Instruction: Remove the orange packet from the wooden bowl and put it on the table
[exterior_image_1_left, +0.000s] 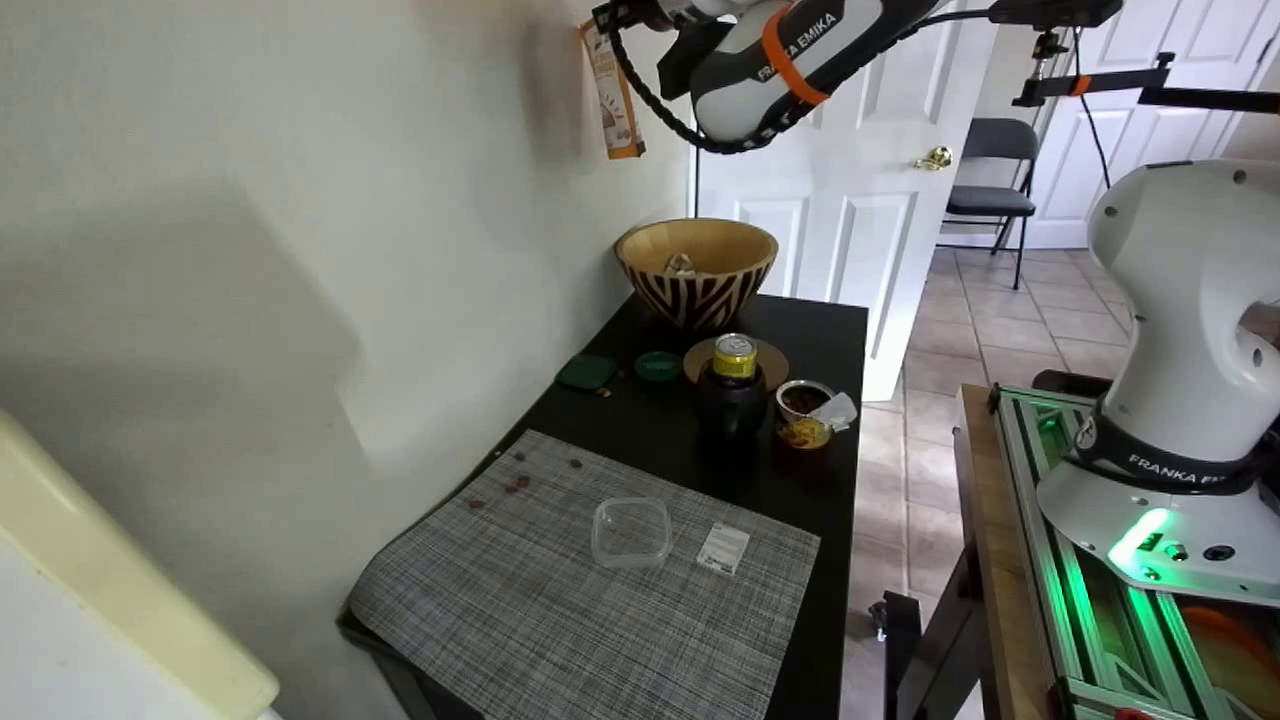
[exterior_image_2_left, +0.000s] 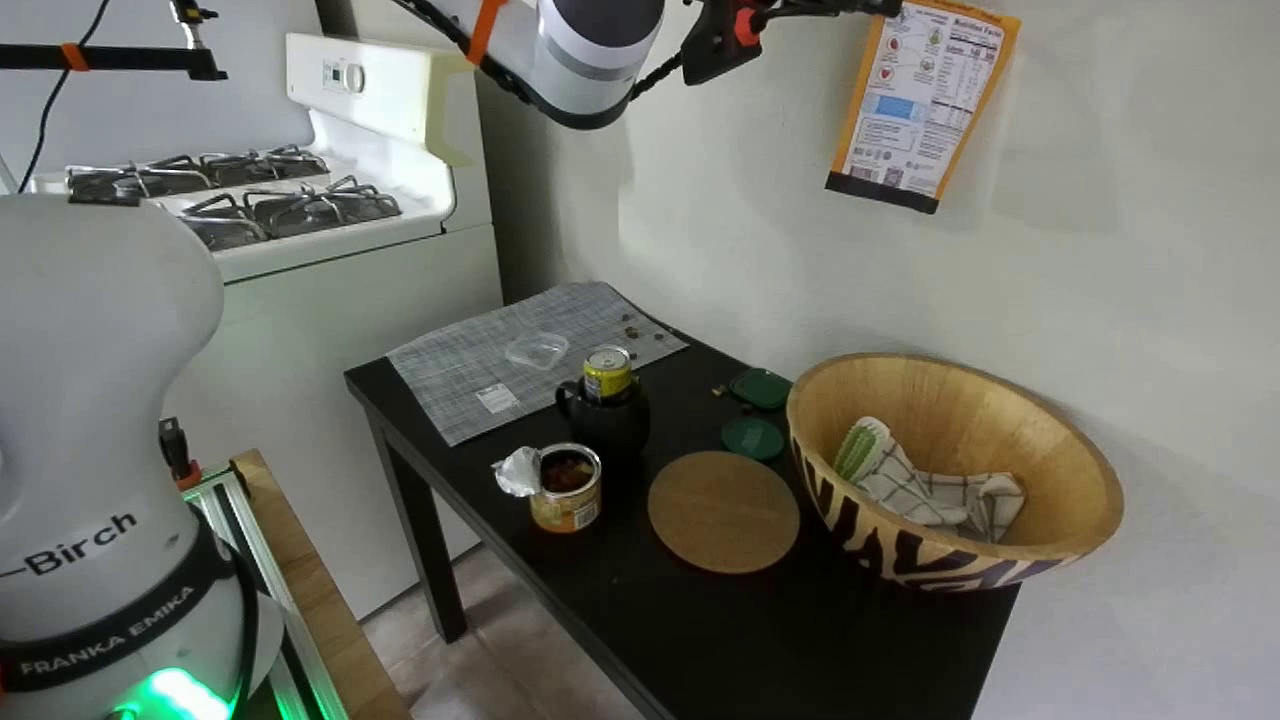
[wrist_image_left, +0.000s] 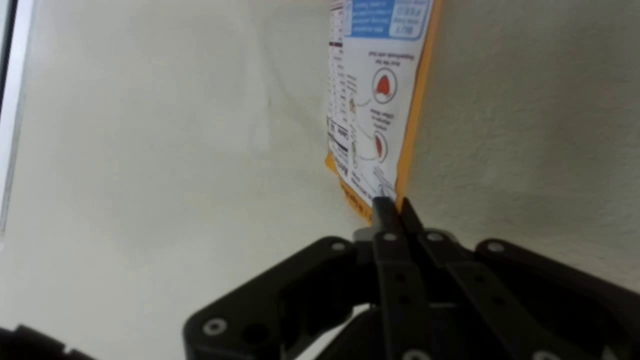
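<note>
The orange packet (wrist_image_left: 382, 100), with a white printed panel and orange edges, is held by one end between my fingertips. My gripper (wrist_image_left: 397, 207) is shut on it in the wrist view. In both exterior views the packet hangs from the gripper high above the table, close to the wall (exterior_image_1_left: 615, 100) (exterior_image_2_left: 920, 100). The gripper is largely cut off at the top of those views. The wooden bowl (exterior_image_1_left: 700, 300) (exterior_image_2_left: 900, 555), with dark zebra-like stripes, stands below the packet at the table's wall side. The black table (exterior_image_1_left: 825, 335) (exterior_image_2_left: 740, 640) carries a grey woven placemat (exterior_image_1_left: 560, 620).
A checked cloth (exterior_image_2_left: 930, 490) lies in the bowl. Near it are a round wooden disc (exterior_image_2_left: 725, 515), green lids (exterior_image_2_left: 752, 438), a black mug (exterior_image_2_left: 610, 425) with a yellow can (exterior_image_2_left: 607, 375), and an opened tin (exterior_image_2_left: 567, 505). A clear container (exterior_image_1_left: 632, 532) sits on the placemat.
</note>
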